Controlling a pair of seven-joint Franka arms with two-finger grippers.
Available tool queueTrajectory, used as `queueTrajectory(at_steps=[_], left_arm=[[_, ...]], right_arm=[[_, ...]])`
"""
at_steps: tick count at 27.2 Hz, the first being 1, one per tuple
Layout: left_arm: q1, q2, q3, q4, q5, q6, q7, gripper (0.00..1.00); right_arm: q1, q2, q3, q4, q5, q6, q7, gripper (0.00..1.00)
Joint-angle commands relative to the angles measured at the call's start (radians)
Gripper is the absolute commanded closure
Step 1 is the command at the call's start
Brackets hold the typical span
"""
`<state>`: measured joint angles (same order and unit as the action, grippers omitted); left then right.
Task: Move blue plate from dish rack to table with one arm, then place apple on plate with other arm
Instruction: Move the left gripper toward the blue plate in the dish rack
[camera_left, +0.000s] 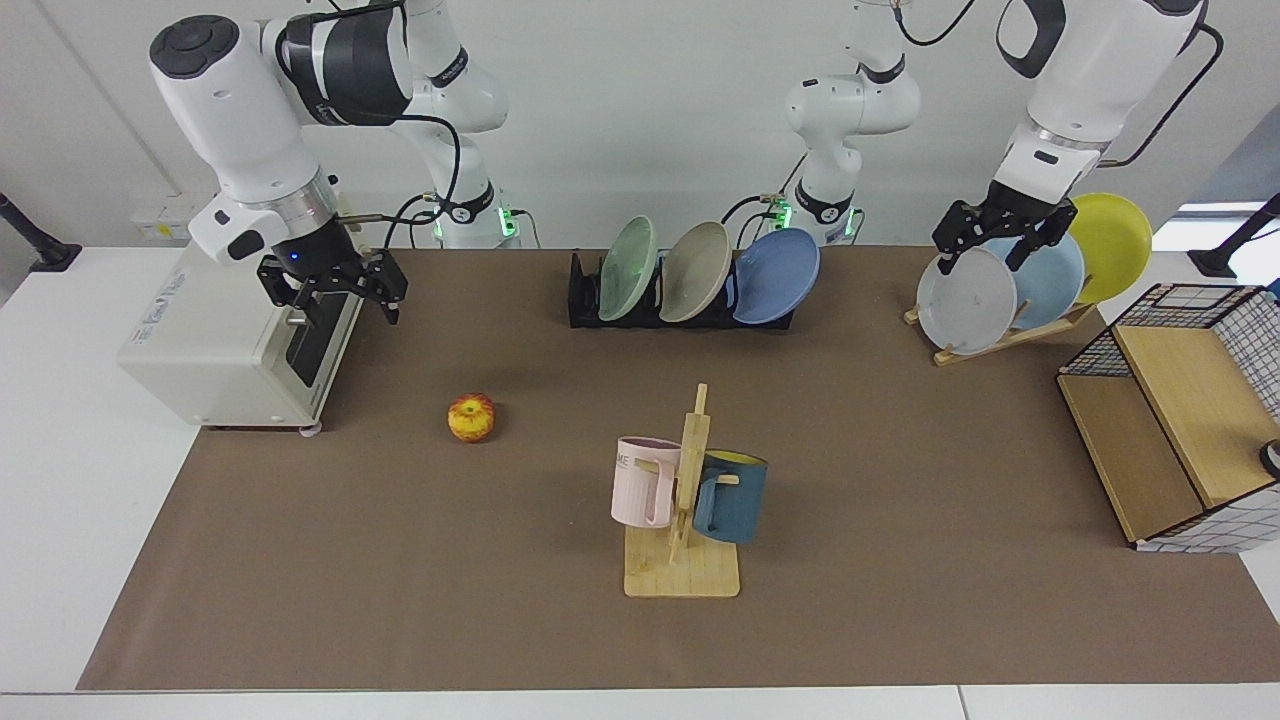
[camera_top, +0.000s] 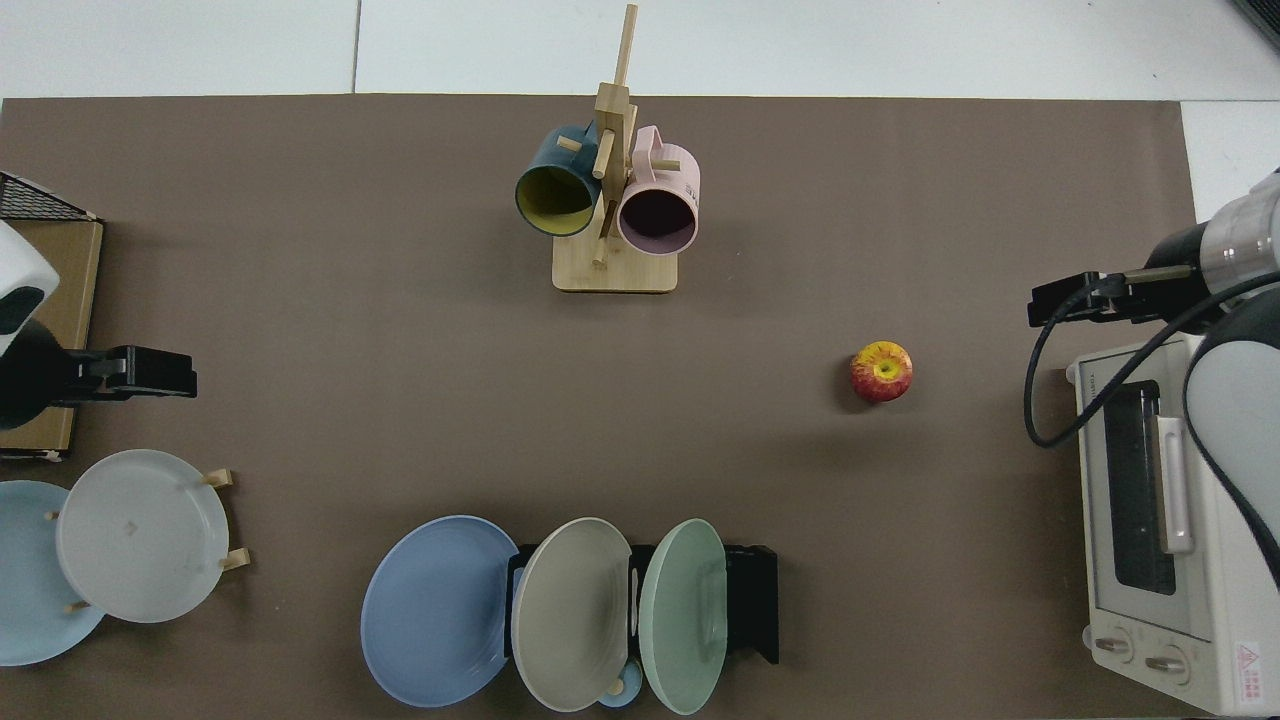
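Note:
The blue plate (camera_left: 778, 275) (camera_top: 435, 610) leans on edge at one end of the black dish rack (camera_left: 585, 300) (camera_top: 752, 600), next to a beige plate and a green one. The apple (camera_left: 471, 417) (camera_top: 881, 371) lies alone on the brown table mat (camera_left: 900, 500) (camera_top: 300, 300). My right gripper (camera_left: 338, 300) (camera_top: 1090, 298) hangs open and holds nothing in front of the toaster oven, above and to the side of the apple. My left gripper (camera_left: 985, 255) (camera_top: 140, 372) hovers open above and in front of the plates on the wooden stand, far from the rack.
A white toaster oven (camera_left: 230, 340) (camera_top: 1160, 520) sits beside the right gripper. A wooden mug tree (camera_left: 685, 500) (camera_top: 610, 200) with a pink and a dark blue mug stands mid-table. A wooden plate stand (camera_left: 1000, 338) holds grey, pale blue and yellow plates. A wire-and-wood shelf (camera_left: 1170, 430) is beyond it.

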<state>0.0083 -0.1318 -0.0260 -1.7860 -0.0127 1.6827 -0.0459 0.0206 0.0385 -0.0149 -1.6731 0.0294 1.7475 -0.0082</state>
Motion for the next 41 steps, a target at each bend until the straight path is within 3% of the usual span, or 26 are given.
queueTrajectory(at_steps=[1, 21, 29, 34, 41], left_arm=[[-0.001, 0.009, 0.0, 0.02, 0.014, -0.011, 0.021, 0.0], [-0.016, 0.003, -0.009, 0.002, 0.011, -0.021, 0.017, 0.0], [-0.028, -0.041, -0.026, -0.056, 0.042, -0.046, 0.002, 0.0], [-0.033, -0.155, -0.146, -0.214, 0.157, 0.027, -0.153, 0.0], [-0.034, -0.322, -0.287, -0.484, 0.163, 0.124, -0.307, 0.0]], right_arm=[[-0.01, -0.005, 0.009, 0.0, 0.001, 0.006, 0.024, 0.0], [-0.01, -0.005, 0.009, 0.0, 0.001, 0.006, 0.024, 0.0], [-0.01, -0.005, 0.009, 0.0, 0.001, 0.006, 0.024, 0.0], [-0.01, -0.005, 0.009, 0.0, 0.001, 0.006, 0.024, 0.0], [-0.01, -0.005, 0.009, 0.0, 0.001, 0.006, 0.024, 0.0]])
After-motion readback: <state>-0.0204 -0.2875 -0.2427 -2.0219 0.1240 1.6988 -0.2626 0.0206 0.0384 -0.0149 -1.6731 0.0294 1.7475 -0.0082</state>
